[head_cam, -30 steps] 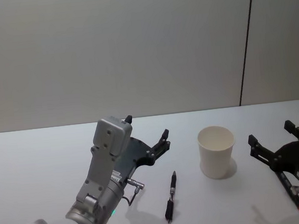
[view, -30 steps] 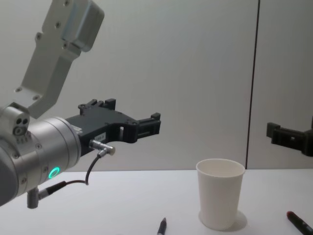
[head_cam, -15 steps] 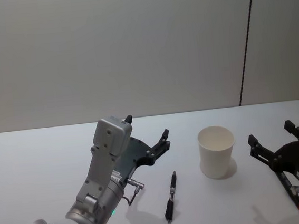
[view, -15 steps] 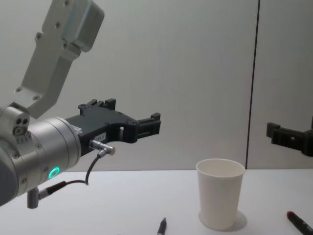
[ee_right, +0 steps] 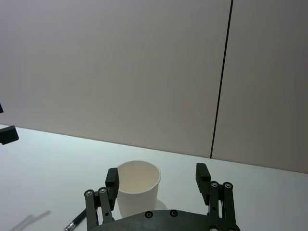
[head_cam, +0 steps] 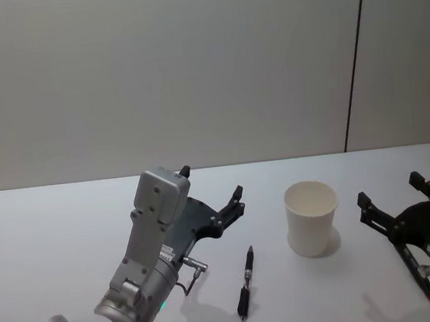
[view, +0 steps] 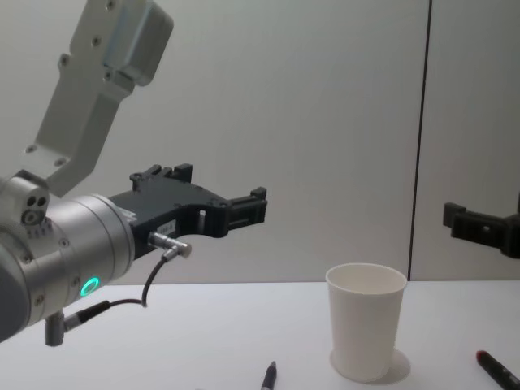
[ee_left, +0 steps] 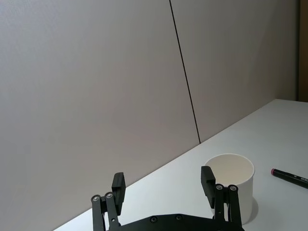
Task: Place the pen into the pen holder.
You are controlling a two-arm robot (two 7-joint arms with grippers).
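Head view: slim black pen [head_cam: 246, 282] lies flat on white table [head_cam: 55, 245], near tapered white paper cup [head_cam: 311, 218], to its left. Left gripper [head_cam: 212, 181] hovers raised, spread, empty. Right gripper [head_cam: 388, 190] is spread beside cup. Nothing has moved in the last second, so the pick looks unstarted.

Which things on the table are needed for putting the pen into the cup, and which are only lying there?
For the job: cup; black pen lying flat left of it; open left gripper near that pen.

Lying about: red-tipped pen below the open right gripper, though it might be the pen meant instead.
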